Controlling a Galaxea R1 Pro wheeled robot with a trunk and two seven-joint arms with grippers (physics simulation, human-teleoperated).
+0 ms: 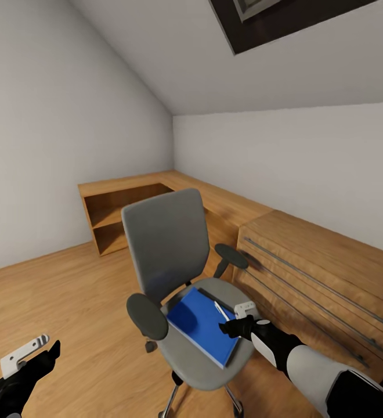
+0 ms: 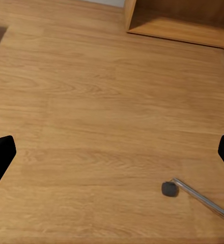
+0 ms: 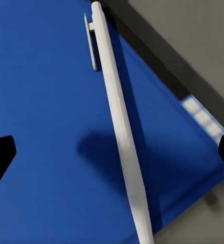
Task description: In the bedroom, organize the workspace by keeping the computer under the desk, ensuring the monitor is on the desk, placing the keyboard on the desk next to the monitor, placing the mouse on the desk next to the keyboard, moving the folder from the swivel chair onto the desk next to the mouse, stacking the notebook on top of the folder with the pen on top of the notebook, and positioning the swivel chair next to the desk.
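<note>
Over the swivel chair (image 1: 174, 273), right tool (image 1: 231, 325) seemingly spread above pen (image 3: 119, 127).

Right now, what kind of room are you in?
Probably an attic room used as a home office: a sloped ceiling with a skylight, a wood floor, and a swivel chair holding a blue folder.

Blue folder (image 1: 200, 325) lies flat on the grey chair (image 1: 165, 244) seat, a white pen (image 1: 221, 310) resting on it.
</note>
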